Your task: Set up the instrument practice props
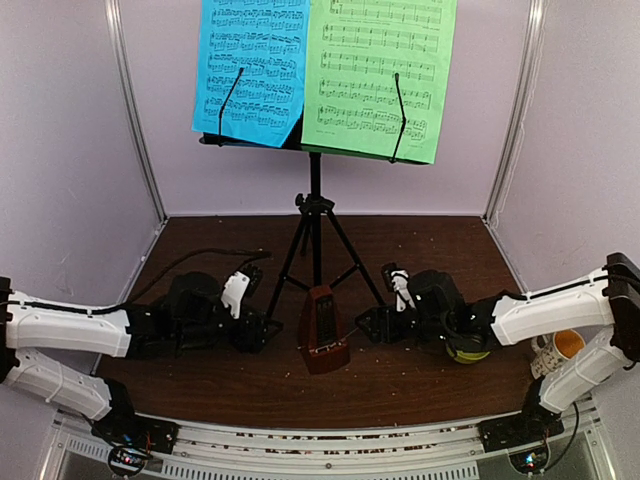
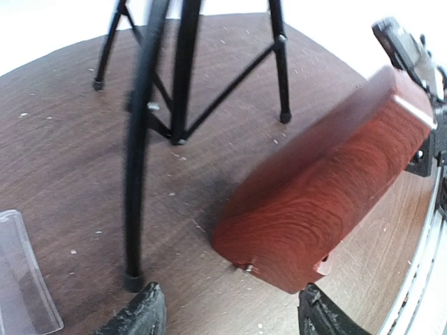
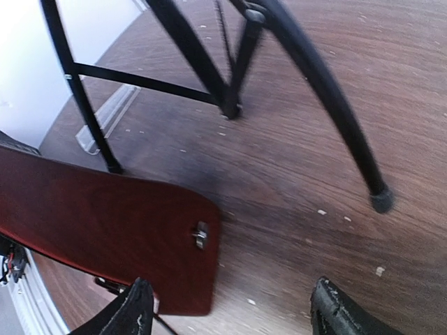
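Top external view: worktop is dark brown wood-grain, scattered w/ pale specks. Pale lilac walls on three sides, metal frame posts at rear corners, ribbed rail along near edge. Music stand upright at centre-rear, tripod feet on worktop. Blue sheet & green sheet sit side by side on its desk, each under a wire clip. Metronome stands just fwd of tripod legs, btwn both claws. Left claw: fingers spread, nothing pinched; clear cover lies at left edge of left wrist view. Right claw: spread, nothing pinched. Bowl & mug at right, by right arm.
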